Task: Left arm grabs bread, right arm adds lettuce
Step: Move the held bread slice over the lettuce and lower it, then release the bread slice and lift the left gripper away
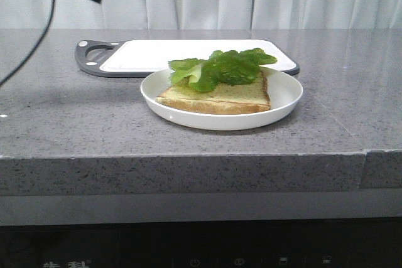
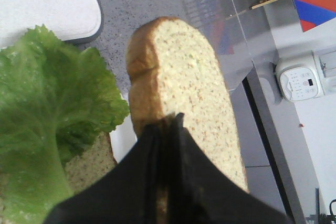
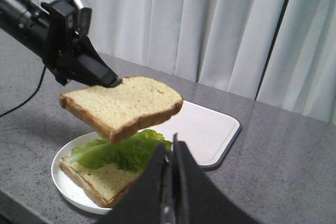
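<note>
Right wrist view, left claw (image 3: 113,81) pinching bread (image 3: 122,106) aloft

1. Bread (image 3: 122,106): tan, speckled crumb with a darker brown crust.
2. Lettuce (image 1: 223,67): bright green, ruffled, paler along the stem.
3. Lower slice (image 1: 220,97): tan and speckled, crust golden brown.
4. Plate (image 1: 284,101): plain white.
5. Cutting board (image 1: 188,51): white with a dark grey rim and handle.
6. Countertop (image 1: 69,117): grey, finely flecked.
7. Curtain (image 3: 210,19): pale grey-white.
8. Left gripper (image 3: 107,80) and right gripper (image 3: 170,153): matte black.
</note>
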Controlling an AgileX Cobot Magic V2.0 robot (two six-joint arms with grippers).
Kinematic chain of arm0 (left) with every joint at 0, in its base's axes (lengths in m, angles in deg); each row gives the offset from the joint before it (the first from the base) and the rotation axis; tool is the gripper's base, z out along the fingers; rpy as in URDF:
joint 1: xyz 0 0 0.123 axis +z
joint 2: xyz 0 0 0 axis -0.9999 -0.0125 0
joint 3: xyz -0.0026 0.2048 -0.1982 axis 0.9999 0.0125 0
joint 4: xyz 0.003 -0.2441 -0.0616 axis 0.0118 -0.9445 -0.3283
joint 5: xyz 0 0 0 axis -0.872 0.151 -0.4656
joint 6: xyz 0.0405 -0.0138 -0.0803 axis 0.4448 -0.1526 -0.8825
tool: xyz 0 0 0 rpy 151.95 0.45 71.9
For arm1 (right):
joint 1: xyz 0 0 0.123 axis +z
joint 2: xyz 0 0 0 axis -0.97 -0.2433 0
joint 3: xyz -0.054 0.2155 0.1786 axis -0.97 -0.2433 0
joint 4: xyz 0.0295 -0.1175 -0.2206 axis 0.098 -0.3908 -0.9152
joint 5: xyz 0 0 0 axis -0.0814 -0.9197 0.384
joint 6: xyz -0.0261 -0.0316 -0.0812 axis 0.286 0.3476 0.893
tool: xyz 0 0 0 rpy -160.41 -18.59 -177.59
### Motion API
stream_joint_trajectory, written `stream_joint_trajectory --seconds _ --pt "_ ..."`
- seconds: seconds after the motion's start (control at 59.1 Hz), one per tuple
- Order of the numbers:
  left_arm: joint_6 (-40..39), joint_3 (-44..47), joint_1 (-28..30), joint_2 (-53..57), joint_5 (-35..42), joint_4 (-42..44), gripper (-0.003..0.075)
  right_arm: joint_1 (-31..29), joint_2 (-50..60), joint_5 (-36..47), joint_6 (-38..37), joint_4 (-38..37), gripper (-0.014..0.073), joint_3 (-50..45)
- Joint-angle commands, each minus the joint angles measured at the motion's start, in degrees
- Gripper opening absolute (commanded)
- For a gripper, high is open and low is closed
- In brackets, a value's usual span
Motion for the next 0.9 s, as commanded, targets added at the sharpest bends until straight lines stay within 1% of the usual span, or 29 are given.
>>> stream_joint_trajectory --seconds 0.0,0.118,0.305,0.44,0.626,0.66,0.727,0.812,0.88 --pt "0.51 -3.72 0.09 -0.84 -2.56 -4.90 -0.0020 -0.32 -0.35 4.73 0.51 -0.19 -0.0061 1.50" --pt "0.51 -4.74 0.18 -3.76 -2.56 -3.06 -0.0020 -0.32 -0.35 4.73 0.51 -0.19 -0.0061 1.50" --pt "0.15 -4.74 0.72 -4.42 -2.36 1.83 -0.0020 -0.32 -0.35 4.73 0.51 -0.19 -0.0061 1.50" --pt "0.03 -4.74 2.07 -4.42 -2.21 2.85 -0.0020 -0.32 -0.35 4.73 0.51 -0.19 -0.0061 1.50" --pt "0.03 -4.74 1.39 -4.45 -0.55 5.07 -0.0013 -0.32 -0.35 4.73 0.51 -0.19 -0.0061 1.50" --pt "0.03 -4.62 1.13 -4.55 -0.02 5.43 -0.0001 -0.32 -0.35 4.73 0.51 -0.19 -0.0061 1.50" --pt "0.03 -4.62 1.01 -4.81 0.10 5.76 0.0057 -0.32 -0.35 4.73 0.51 -0.19 -0.0061 1.50" --pt "0.03 -4.62 1.01 -4.82 0.10 5.76 0.0183 -0.32 -0.35 4.73 0.51 -0.19 -0.0061 1.50" --pt "0.03 -4.62 1.01 -4.82 -0.06 5.76 0.0264 -0.32 -0.35 4.73 0.51 -0.19 -0.0061 1.50"
